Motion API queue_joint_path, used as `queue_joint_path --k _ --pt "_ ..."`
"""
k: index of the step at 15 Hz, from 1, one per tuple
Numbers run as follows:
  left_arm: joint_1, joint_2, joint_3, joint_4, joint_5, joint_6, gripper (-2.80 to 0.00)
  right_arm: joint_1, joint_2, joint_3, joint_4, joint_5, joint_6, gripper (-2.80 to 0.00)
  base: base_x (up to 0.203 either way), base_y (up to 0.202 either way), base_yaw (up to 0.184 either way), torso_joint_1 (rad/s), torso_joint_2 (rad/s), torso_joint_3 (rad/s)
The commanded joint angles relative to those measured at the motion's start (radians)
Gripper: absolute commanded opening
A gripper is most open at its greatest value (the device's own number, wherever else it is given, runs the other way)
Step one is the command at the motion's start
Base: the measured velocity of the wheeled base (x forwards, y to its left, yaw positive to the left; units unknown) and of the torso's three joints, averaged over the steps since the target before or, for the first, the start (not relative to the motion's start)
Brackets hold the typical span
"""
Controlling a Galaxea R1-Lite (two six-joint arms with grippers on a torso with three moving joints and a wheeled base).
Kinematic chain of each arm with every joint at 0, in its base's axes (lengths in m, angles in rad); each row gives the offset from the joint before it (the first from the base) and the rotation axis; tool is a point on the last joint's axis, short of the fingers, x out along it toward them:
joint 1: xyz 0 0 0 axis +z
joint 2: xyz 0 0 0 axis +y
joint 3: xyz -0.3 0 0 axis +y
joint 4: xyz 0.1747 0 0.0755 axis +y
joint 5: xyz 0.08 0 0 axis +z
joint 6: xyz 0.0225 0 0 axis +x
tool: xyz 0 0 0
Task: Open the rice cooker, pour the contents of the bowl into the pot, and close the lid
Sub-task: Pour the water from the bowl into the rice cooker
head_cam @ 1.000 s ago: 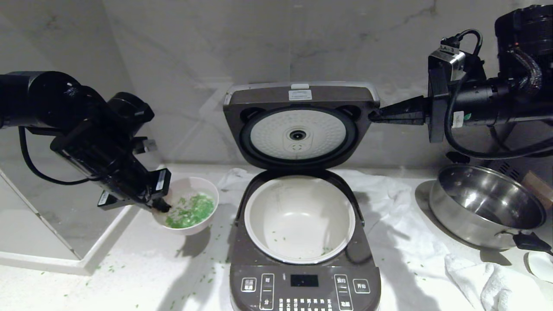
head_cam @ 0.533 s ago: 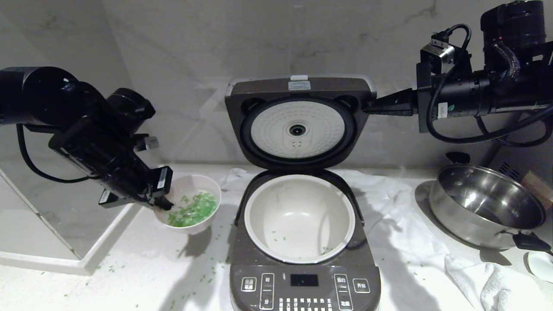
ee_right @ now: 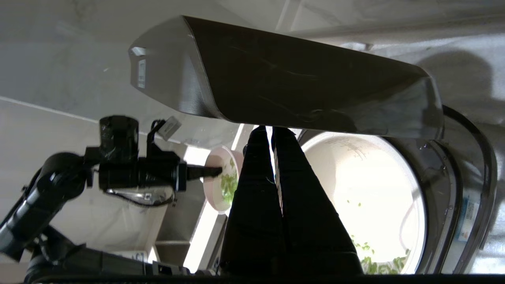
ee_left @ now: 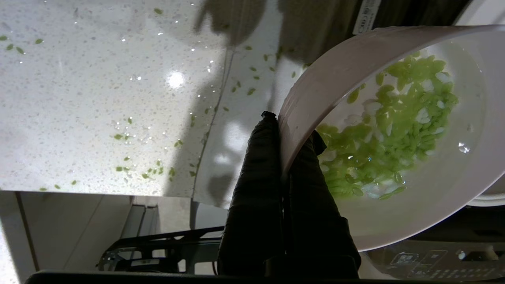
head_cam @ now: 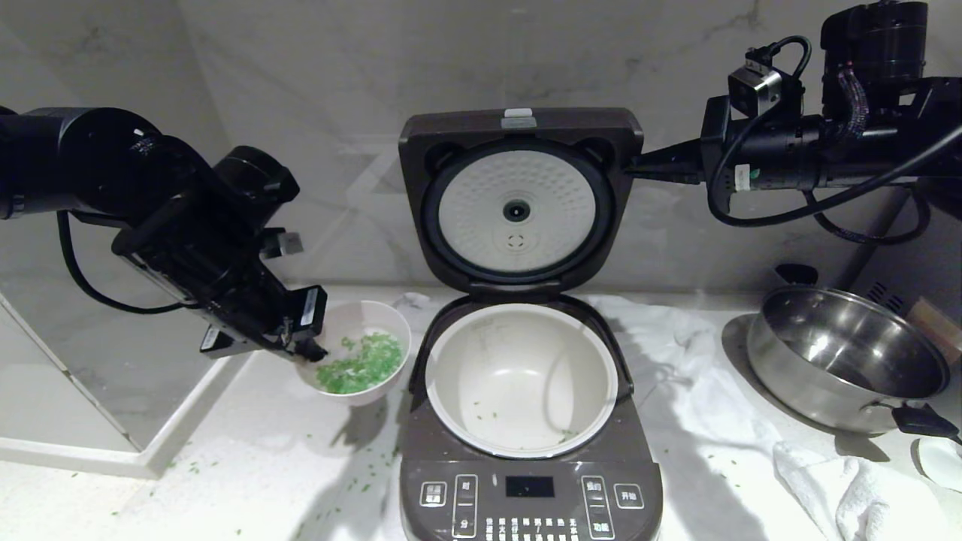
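So the rice cooker sits front and centre on the counter with its lid swung all the way up, the pale dimpled plate on the underside facing the head camera. The cream pot inside is basically bare, just a few stray green bits on its floor.

The left gripper is pinching the near-left rim of the bowl, one finger outside the wall and one inside; the left wrist view shows that clearly, fingers clamped right on the edge. The bowl is held just left of the cooker, close to the pot's rim, only slightly tilted, with the green grains heaped in the bottom together with some pale bits.

The right gripper is up at the right edge of the raised lid, tips against its corner. In the right wrist view its fingers are pressed together with nothing between them, the ends tucked just under the lid's dark shell.

Loose green bits are scattered over the counter left of the cooker. There's a white cloth spread to the right, and a shiny steel pan with black handles sits beside it, well apart from the cooker.
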Motion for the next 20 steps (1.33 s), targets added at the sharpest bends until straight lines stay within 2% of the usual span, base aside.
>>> queue_joint_path --k 1,15,20 --pt "-0.031 0.020 -0.024 0.005 -0.001 -0.015 -2.80 0.000 0.018 0.000 -0.002 0.002 0.005 -2.80 0.000 0.000 0.000 0.000 0.00 0.000" --pt "-0.229 0.156 -0.178 -0.004 0.005 -0.177 -2.80 -0.004 0.034 0.004 -0.032 0.001 0.036 -2.80 0.000 0.000 0.000 0.000 0.00 0.000" --pt "-0.267 0.214 -0.189 -0.118 0.011 -0.239 -2.80 -0.005 0.035 0.004 -0.032 0.001 0.036 -2.80 0.000 0.000 0.000 0.000 0.00 0.000"
